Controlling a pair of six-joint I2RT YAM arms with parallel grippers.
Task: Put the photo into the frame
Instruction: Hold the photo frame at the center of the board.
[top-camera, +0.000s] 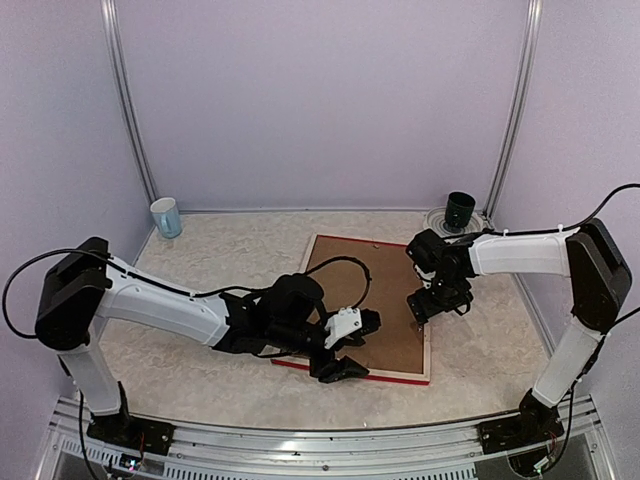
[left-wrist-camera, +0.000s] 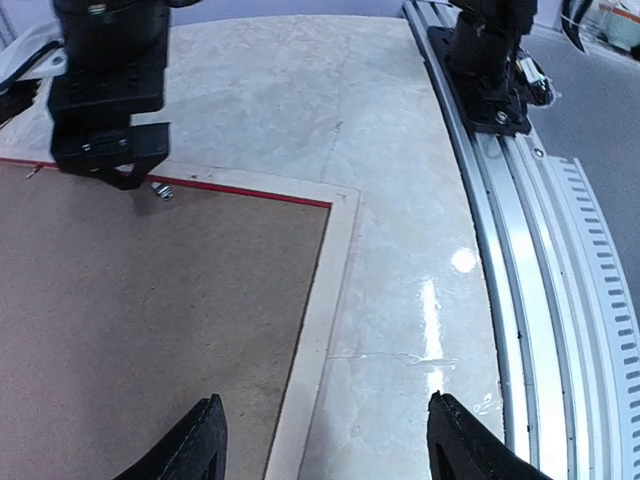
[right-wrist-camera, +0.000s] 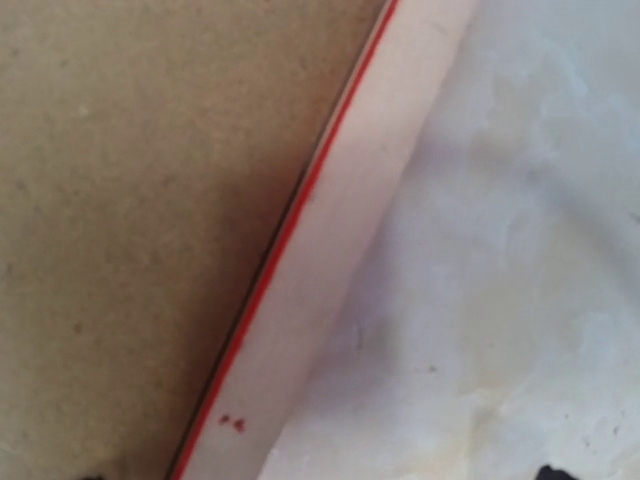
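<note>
The frame (top-camera: 400, 376) lies face down on the table, its pale wood back up and red edges showing. A brown backing board (top-camera: 385, 310) fills it. The photo is hidden. My left gripper (top-camera: 348, 347) hovers open over the frame's near right part. In the left wrist view its two dark fingertips (left-wrist-camera: 205, 440) stand wide apart above the board (left-wrist-camera: 150, 320) and the pale rail (left-wrist-camera: 340, 260). My right gripper (top-camera: 437, 300) is open over the frame's right rail (right-wrist-camera: 330, 270). Only its tips show at the bottom of the right wrist view, with nothing held.
A white and blue cup (top-camera: 166, 216) stands at the back left. A dark cup (top-camera: 460, 210) stands at the back right on a clear round dish. The metal rail (left-wrist-camera: 520, 300) at the table's near edge runs close to the frame.
</note>
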